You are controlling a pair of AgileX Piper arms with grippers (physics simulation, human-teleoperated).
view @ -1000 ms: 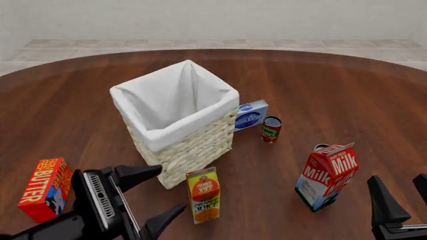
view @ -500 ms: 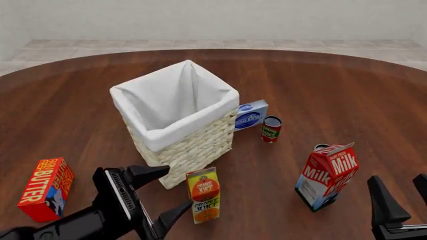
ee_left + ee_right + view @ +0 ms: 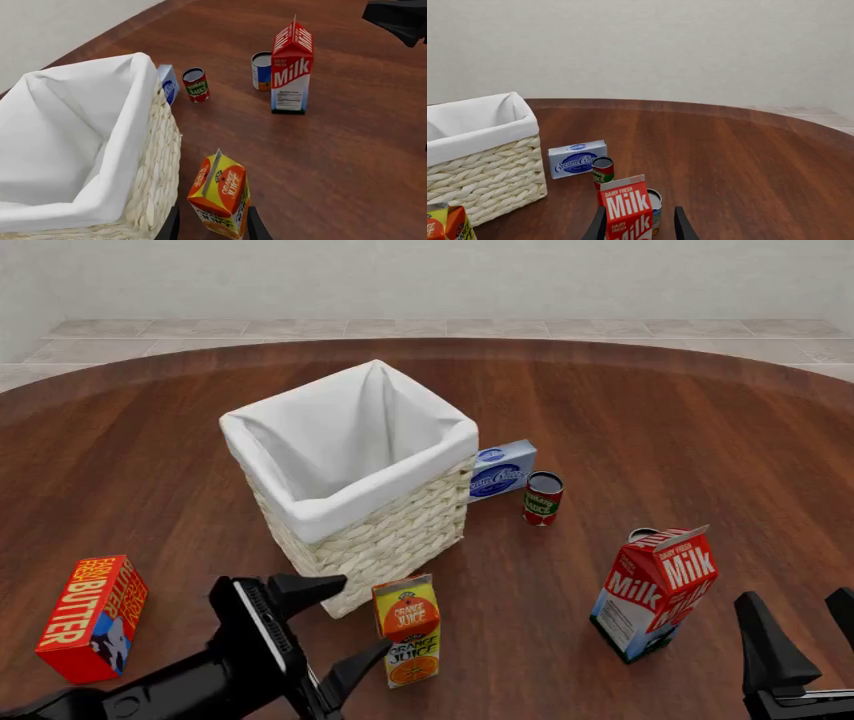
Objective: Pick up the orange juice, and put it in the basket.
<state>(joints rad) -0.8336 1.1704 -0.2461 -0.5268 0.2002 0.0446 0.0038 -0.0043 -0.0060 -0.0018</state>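
"Milk" carton (image 3: 653, 591), "BUTTER" box (image 3: 91, 617), "ORANGE JUICE" carton (image 3: 408, 629)

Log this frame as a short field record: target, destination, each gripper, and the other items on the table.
target: orange juice, upright on the table, in front of the basket
destination: basket, white liner, nothing visible inside
left gripper: open, beside the juice, fingers flanking it in the wrist view, not gripping
right gripper: open, by the milk carton, holding nothing
other items: butter box, cream cheese box, tomato sauce can, second can behind the milk
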